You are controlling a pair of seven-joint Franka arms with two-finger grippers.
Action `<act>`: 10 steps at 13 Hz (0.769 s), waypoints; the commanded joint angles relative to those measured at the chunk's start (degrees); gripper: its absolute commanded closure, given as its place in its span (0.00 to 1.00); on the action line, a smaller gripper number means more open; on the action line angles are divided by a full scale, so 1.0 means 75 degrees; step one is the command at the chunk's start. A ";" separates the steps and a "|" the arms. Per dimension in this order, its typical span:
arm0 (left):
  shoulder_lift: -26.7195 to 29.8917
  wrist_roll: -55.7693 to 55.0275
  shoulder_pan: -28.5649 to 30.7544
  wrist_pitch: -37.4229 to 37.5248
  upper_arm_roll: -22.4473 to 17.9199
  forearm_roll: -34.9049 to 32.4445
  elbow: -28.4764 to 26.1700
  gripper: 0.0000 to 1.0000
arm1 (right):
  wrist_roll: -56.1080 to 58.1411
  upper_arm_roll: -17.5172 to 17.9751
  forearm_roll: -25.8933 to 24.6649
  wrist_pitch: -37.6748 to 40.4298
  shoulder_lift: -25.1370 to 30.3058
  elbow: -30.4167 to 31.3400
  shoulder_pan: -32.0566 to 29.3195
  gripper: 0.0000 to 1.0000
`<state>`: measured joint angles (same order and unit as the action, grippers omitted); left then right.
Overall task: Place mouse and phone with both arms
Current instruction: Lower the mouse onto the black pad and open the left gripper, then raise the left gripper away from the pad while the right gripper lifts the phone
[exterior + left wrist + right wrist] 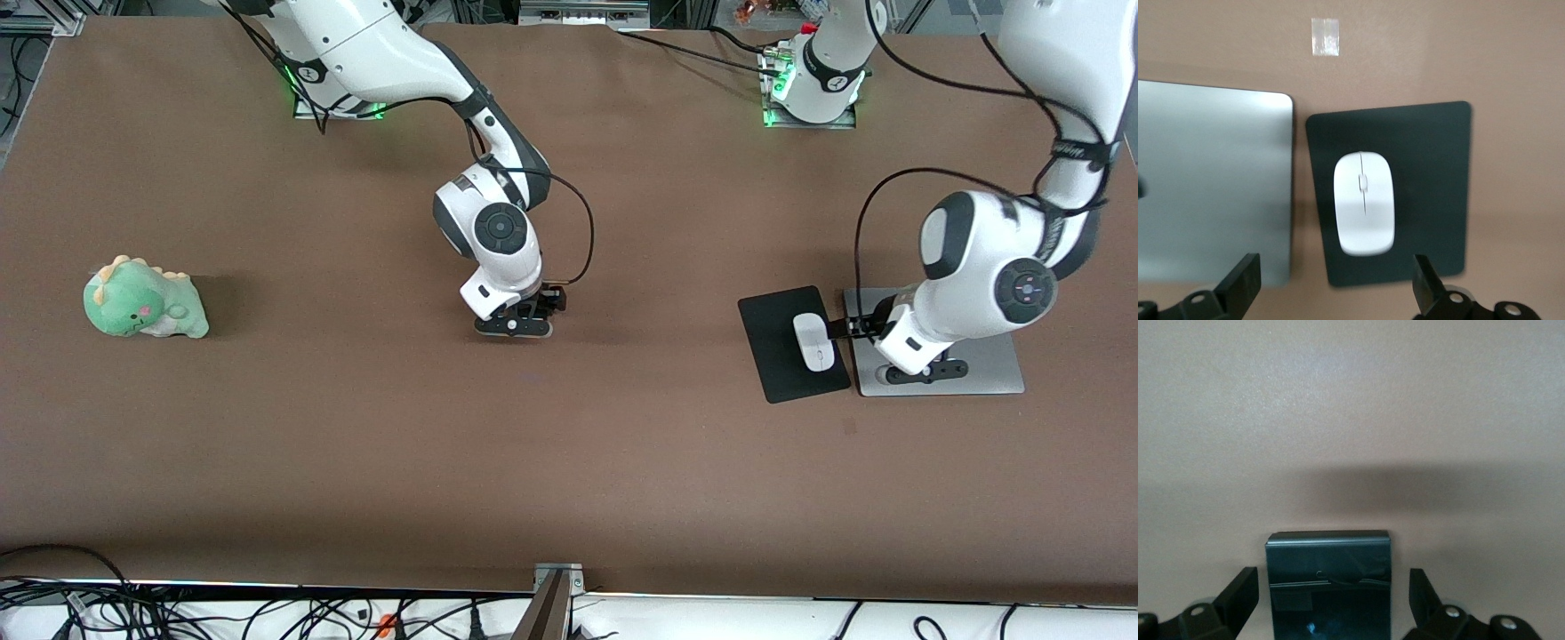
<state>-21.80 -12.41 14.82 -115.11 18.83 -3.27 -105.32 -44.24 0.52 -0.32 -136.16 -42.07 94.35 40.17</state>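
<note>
Mouse first, since it sits lowest on the table of the task stuff: it's a white one lying flat on a black mouse pad, toward the left arm's end of the table, and in the left wrist view you can see the mouse with its thin grey line, well inside the pad's edges. Just beside the pad is a closed grey laptop, the two nearly touching along one edge. Left gripper hangs fairly high over the seam between laptop and pad, right next to the mouse, and its fingers are spread wide with nothing between them, so it's let go. Phone shows up in the right wrist view as a dark glossy slab between the right gripper's fingers, which stand apart from its sides with a visible gap, so not clamped on it. Right gripper is down near the brown table around the middle. Off at the right arm's end sits a green plush dinosaur, well apart from everything.
</note>
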 commanded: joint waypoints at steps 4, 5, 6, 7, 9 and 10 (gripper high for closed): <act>0.0853 0.0950 0.0051 0.1731 -0.0003 0.0269 0.1386 0.00 | -0.0383 -0.0081 -0.0683 -0.0209 -0.0309 -0.0134 0.0280 0.00; 0.1111 0.0975 0.0063 0.1859 -0.0015 0.0307 0.1386 0.00 | -0.0383 -0.0081 -0.0777 -0.0208 -0.0320 -0.0123 0.0281 0.00; 0.1369 0.0975 0.0051 0.2034 -0.0027 0.0307 0.1386 0.00 | -0.0371 -0.0069 -0.0789 -0.0208 -0.0332 -0.0123 0.0281 0.02; 0.1638 0.0975 0.0051 0.2152 -0.0027 0.0307 0.1386 0.00 | -0.0336 -0.0069 -0.0789 -0.0208 -0.0355 -0.0134 0.0281 0.15; 0.2014 0.0964 0.0051 0.2282 -0.0015 0.0295 0.1398 0.00 | -0.0301 -0.0069 -0.0789 -0.0197 -0.0367 -0.0146 0.0269 0.46; 0.2190 0.0929 0.0051 0.2340 0.0008 0.0295 0.1398 0.00 | -0.0254 -0.0069 -0.0789 -0.0185 -0.0356 -0.0158 0.0269 0.56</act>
<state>-8.73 -7.07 14.96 -98.90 18.89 -2.15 -94.09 -45.98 0.49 -5.23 -137.26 -43.36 94.02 41.67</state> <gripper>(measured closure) 0.000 0.189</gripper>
